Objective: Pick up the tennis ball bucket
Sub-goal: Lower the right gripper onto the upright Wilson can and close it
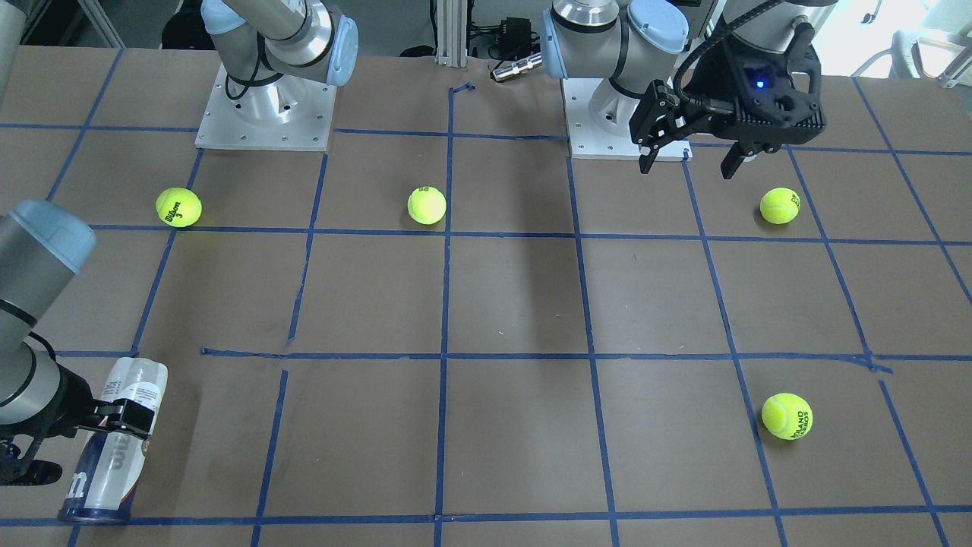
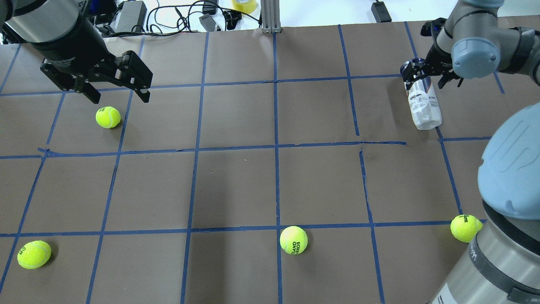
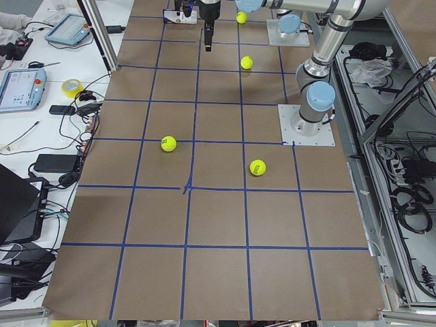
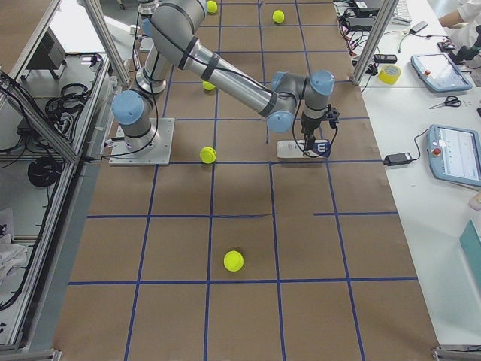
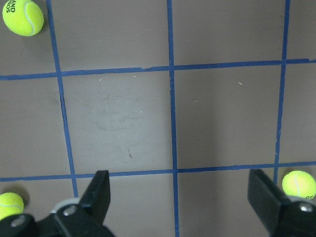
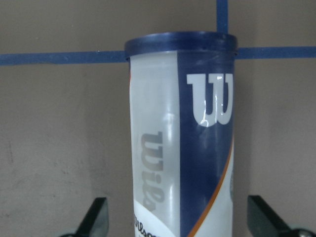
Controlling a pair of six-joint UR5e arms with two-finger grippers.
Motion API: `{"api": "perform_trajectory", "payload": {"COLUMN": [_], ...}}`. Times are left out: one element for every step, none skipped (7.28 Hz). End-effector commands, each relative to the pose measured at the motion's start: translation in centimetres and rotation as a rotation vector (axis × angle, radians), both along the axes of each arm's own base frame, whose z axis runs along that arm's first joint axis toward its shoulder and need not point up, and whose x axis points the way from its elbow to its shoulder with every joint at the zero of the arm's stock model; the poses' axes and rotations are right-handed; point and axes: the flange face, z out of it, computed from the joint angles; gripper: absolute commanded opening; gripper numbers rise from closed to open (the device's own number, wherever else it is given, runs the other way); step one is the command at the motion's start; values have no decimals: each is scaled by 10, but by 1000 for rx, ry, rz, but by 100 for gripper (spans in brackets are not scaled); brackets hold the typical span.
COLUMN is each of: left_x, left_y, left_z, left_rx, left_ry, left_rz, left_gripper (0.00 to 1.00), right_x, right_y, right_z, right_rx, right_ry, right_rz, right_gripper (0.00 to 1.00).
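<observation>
In the right wrist view, the bucket (image 6: 187,138) lies on its side on the tabletop (image 6: 59,148), its blue rim (image 6: 180,42) pointing away from us. The right fingers (image 6: 97,219) stand released, one at each flank, with a gap to the wall on both sides. We judge the step in hand to be the lowering of the open right fingers to the bucket. Both fingers should come in evenly so the round wall does not roll aside. The squeeze should be light, since thin clear plastic may buckle, and the lift straight up. A hold far from the middle would probably let the long end droop.

In the left wrist view, the left fingers (image 5: 98,195) are spread wide over bare tabletop, holding nothing, with a corner ball (image 5: 22,17) ahead.

In the front-facing view, the nearest ball (image 1: 178,207) sits well apart from the bucket. We see nothing in the way of the lift.

In the overhead view, the left fingers hang at the opposite end of the tabletop, near another ball (image 2: 108,117).
</observation>
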Motion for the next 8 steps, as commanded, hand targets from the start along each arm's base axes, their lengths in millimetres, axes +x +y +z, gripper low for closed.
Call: {"api": "perform_trajectory", "payload": {"left_x": [0, 0, 0, 0, 0, 0, 1, 1], "left_y": [1, 1, 1, 0, -1, 0, -1, -1], "left_z": [1, 1, 1, 0, 0, -1, -1, 0], "left_rx": [-2, -2, -2, -1, -1, 1, 1, 0], "left_ry": [0, 0, -2, -2, 0, -1, -5, -5], "left_rz": [-1, 0, -1, 0, 0, 0, 2, 2], "left_gripper": [100, 100, 100, 100, 100, 100, 100, 100], "right_x": [-2, -3, -3, -3, -3, -3, -3, -4], "right_y": [-4, -5, -5, -5, -5, -5, -4, -6], "right_z": [-36, -42, -45, -50, -52, -52, -54, -50], "right_rx": [44, 40, 40, 46, 48, 50, 53, 52], "right_ry": [-10, 4, 2, 0, -2, -1, 0, 5], "right_rz": [27, 23, 27, 24, 26, 24, 24, 20], "right_gripper": [100, 100, 100, 98, 94, 86, 82, 81]}}
